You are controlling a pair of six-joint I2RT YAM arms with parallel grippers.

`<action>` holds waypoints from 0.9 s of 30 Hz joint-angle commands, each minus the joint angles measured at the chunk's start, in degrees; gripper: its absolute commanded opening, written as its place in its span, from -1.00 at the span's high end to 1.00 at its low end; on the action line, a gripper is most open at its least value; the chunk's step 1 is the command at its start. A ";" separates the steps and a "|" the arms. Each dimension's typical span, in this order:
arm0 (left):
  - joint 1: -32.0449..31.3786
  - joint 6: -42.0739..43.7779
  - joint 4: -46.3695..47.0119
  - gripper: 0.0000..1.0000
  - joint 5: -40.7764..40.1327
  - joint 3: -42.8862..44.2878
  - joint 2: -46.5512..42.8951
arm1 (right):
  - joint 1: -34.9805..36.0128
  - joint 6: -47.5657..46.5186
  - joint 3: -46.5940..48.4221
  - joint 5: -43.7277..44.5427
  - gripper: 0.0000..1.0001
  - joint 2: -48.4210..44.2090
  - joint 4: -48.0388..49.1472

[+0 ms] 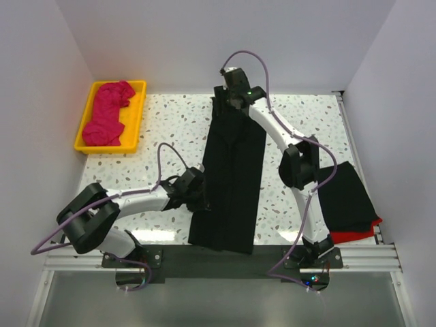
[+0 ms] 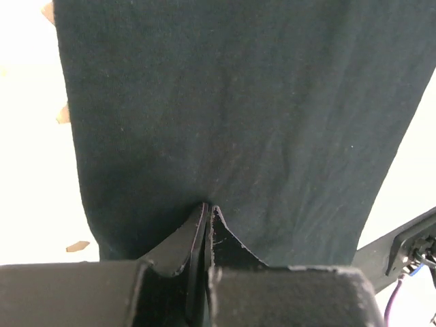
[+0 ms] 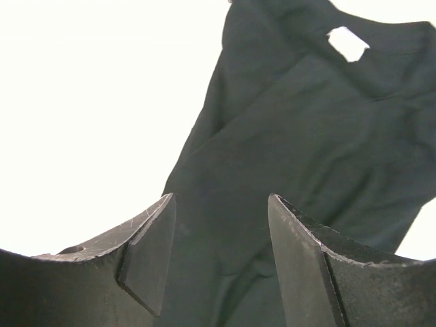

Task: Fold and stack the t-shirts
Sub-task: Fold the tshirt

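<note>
The black shirt [image 1: 231, 184] lay as a long narrow strip; my left fingers [image 2: 178, 251] pinched its edge, right fingers [image 3: 146, 255] released.

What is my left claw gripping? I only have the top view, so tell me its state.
Observer: In the left wrist view the left claw is shut, pinching the edge of the black shirt.
Operator: Now report the right claw.
Observer: In the right wrist view the right claw is open. Its fingers are apart above the shirt and nothing is between them.
Operator: Describe the cloth under it.
Observer: It is creased, with overlapping folds, and there is a small bright gap near the far end.
</note>
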 commanded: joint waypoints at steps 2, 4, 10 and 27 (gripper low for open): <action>-0.08 -0.39 4.54 0.96 1.10 -4.95 -0.69 | 2.49 -0.25 5.18 3.80 -0.19 4.61 -1.91; -0.08 -0.83 5.51 0.98 1.54 -5.66 -0.86 | 3.45 -0.51 5.71 4.67 -0.19 6.02 -2.00; -0.08 -0.48 4.90 0.98 0.84 -5.31 -2.27 | 5.21 -1.74 5.18 7.22 -0.19 7.96 -1.12; 0.01 -0.65 4.64 0.99 0.67 -5.23 -1.74 | 8.55 -4.20 6.06 14.26 -0.09 12.79 1.87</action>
